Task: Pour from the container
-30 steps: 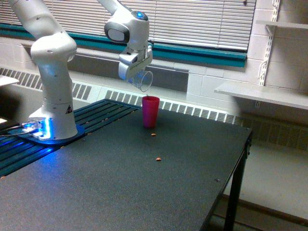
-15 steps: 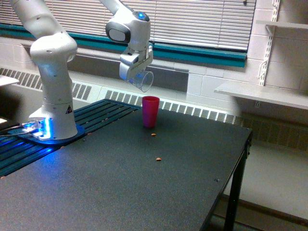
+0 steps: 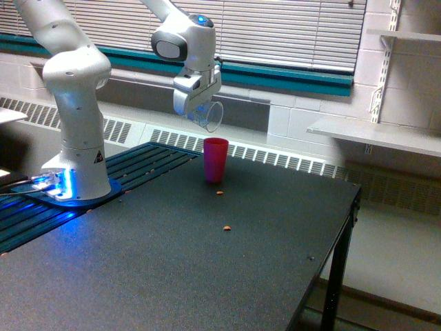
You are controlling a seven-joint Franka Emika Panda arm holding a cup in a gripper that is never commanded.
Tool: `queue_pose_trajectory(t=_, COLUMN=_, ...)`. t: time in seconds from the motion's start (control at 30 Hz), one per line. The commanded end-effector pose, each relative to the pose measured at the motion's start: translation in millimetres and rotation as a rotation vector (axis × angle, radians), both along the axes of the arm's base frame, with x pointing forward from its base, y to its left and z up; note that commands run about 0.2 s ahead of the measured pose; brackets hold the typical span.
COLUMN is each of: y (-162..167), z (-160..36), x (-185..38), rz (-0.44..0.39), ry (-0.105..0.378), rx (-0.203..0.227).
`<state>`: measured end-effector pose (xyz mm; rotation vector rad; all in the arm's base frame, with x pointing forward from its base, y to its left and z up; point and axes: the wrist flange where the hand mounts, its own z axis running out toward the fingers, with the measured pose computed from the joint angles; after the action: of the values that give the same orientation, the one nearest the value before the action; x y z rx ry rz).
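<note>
In the exterior view my gripper (image 3: pixel 198 103) is shut on the container (image 3: pixel 209 116), a small clear plastic cup. The cup is tipped steeply, its mouth facing down and toward the exterior view's right. It hangs a short way above the pink cup (image 3: pixel 215 160), which stands upright on the dark table (image 3: pixel 207 262). I cannot make out anything inside the clear cup, and no stream shows between the two cups.
Two small brown bits (image 3: pixel 220 192) (image 3: pixel 226 227) lie on the table in front of the pink cup. My arm's base (image 3: pixel 76 179) stands at the left on a slatted surface. The table edge drops off at the right, near a wall shelf (image 3: pixel 375 134).
The gripper with the tipped clear cup has barely moved above the pink cup. The pink cup and the brown bits have not moved.
</note>
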<state>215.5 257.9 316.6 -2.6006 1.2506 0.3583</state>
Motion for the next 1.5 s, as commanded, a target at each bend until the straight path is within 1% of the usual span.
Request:
queue_pose_trajectory(t=0.03, y=-7, z=5.9, x=7, rz=-0.046, ry=-0.045, rx=0.001)
queue_pose_trajectory(t=0.13, y=-9, z=9.7, x=8, rz=-0.054, ry=-0.074, rx=0.008)
queue_pose_trajectory(t=0.27, y=-19, z=8.5, x=7, rz=-0.076, ry=-0.099, rx=0.004)
queue_pose_trajectory(t=0.33, y=-26, z=6.1, x=4, rz=-0.075, ry=-0.107, rx=0.001)
queue_pose_trajectory(t=0.4, y=-34, z=6.6, x=3, rz=-0.074, ry=-0.125, rx=0.005)
queue_pose_trajectory(t=0.47, y=-48, z=9.1, x=5, rz=-0.072, ry=-0.144, rx=0.014)
queue_pose_trajectory(t=0.53, y=-60, z=16.1, x=12, rz=-0.068, ry=-0.145, rx=0.014)
queue_pose_trajectory(t=0.67, y=-84, z=31.5, x=24, rz=-0.06, ry=-0.171, rx=0.011)
queue_pose_trajectory(t=0.73, y=-95, z=38.3, x=27, rz=-0.042, ry=-0.179, rx=0.002)
queue_pose_trajectory(t=0.83, y=-113, z=51.0, x=32, rz=-0.013, ry=-0.207, rx=-0.005)
queue_pose_trajectory(t=0.87, y=-118, z=54.2, x=33, rz=-0.009, ry=-0.213, rx=-0.006)
queue_pose_trajectory(t=0.97, y=-132, z=64.8, x=33, rz=0.021, ry=-0.242, rx=-0.031)
queue_pose_trajectory(t=1.1, y=-145, z=76.5, x=30, rz=0.034, ry=-0.269, rx=-0.045)
queue_pose_trajectory(t=1.2, y=-149, z=83.7, x=26, rz=0.042, ry=-0.286, rx=-0.045)
queue_pose_trajectory(t=1.33, y=-150, z=91.5, x=19, rz=0.033, ry=-0.3, rx=-0.043)
queue_pose_trajectory(t=1.37, y=-149, z=90.0, x=18, rz=0.037, ry=-0.29, rx=-0.045)
queue_pose_trajectory(t=1.5, y=-142, z=86.9, x=16, rz=0.048, ry=-0.295, rx=-0.051)
